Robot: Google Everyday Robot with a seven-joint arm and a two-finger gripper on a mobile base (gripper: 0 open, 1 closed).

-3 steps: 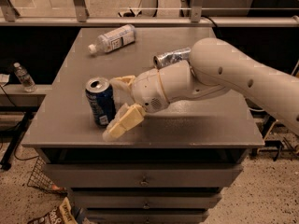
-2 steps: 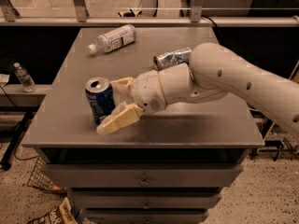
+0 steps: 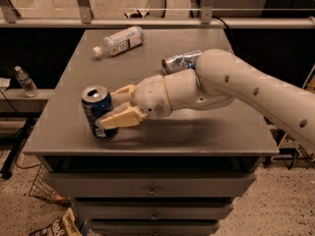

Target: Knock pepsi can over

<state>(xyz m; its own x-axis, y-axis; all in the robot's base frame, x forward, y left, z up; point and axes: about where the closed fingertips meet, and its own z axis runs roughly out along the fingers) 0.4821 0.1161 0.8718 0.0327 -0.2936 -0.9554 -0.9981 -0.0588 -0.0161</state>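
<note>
Pepsi can stands upright, or nearly so, at about 8 o'clock on the grey tabletop, close to the front-left corner. The gripper sits at the can's 3 o'clock with its jaws apart and the can's right flank between them. The near finger lies across the lower front of the can and seems to touch it. The far finger reaches behind the can's shoulder, and I cannot tell whether it makes contact.

Several things could go wrong, as I judge it. The gripper is closing on the can, so it may skid toward 9 o'clock instead of tipping. The table edge is near on that side, and a long skid could carry the can off. If it does tip, it will roll, and the same edge waits. Nested between spread fingers, it may also wedge there and ride along upright. The silver can lying at 1 o'clock sits behind the forearm, and a sweep of the arm could set it rolling. The plastic bottle lying at 11 o'clock is well apart.

Since a second ago the gripper has travelled toward 9 o'clock. The near finger has slid from beside the can's base to across its front. The can has shifted slightly toward 8 o'clock and is still on its base. The plastic bottle and silver can have not moved.
</note>
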